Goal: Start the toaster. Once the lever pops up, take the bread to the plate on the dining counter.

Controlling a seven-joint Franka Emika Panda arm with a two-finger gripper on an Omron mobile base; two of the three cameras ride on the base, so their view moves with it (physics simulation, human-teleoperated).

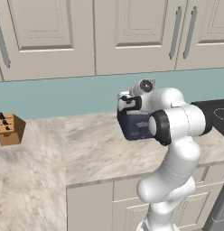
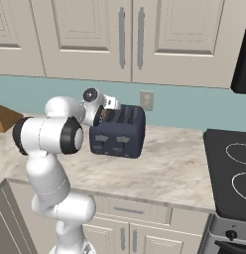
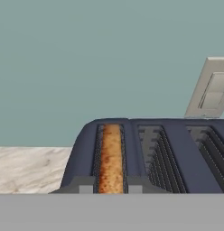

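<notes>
Your gripper (image 2: 106, 112) sits at the toaster's (image 2: 120, 131) left end, right over its top, with the jaws open. You cannot tell from these views whether they pinch anything: the fingertips are hidden behind the wrist in the left and right base views, and the hand view looks past them along the slots. Nothing shows clamped between them.

The toaster stands on the marbled desk (image 2: 169, 168) against the teal back wall, with its dark navy panels facing you in the right base view. In the hand view the bread (image 3: 110, 158) rests down inside the leftmost slot, its golden-brown edge showing between the slot walls; the neighbouring slots to its right hold only their wire guides.

A white wall outlet (image 3: 212, 88) hangs on the wall just behind the toaster's right end. A wooden knife block (image 1: 9, 128) stands well apart on the desk, far to the left. No brand, label or legible writing shows on the toaster, the outlet or the arm.
</notes>
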